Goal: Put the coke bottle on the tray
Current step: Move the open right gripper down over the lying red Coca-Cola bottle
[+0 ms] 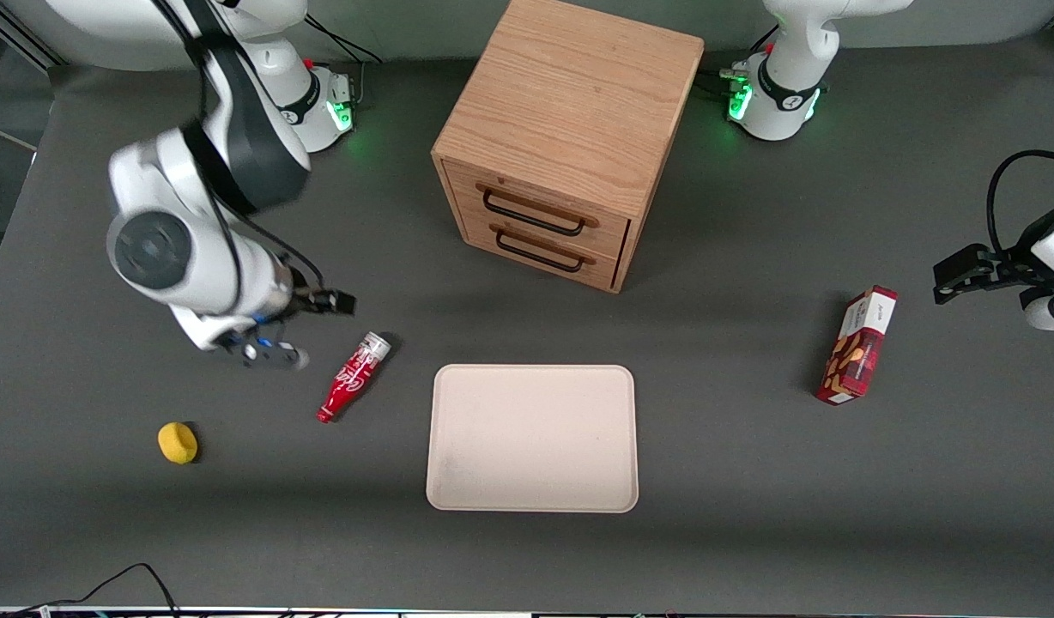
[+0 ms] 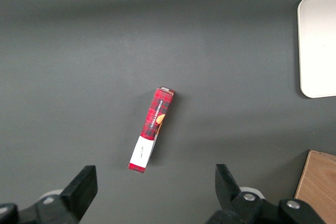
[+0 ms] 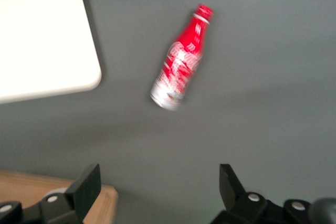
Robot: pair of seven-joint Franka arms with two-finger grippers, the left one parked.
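I see coke bottle [image 1: 354, 378] lying flat on tabletop [image 1: 750, 481] beside tray [image 1: 533, 439] | red, silvery base | hand [image 3: 157, 192] above, spread, holding nothing

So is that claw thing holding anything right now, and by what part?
No, nothing. The gripper is open and empty, up above the table; the coke bottle lies untouched on its side beside the tray.

A robotics lab: two white Franka arms [image 1: 201, 206] bolted on a dark grey tabletop [image 1: 750, 481], bases lit green, cables trailing, props laid out.
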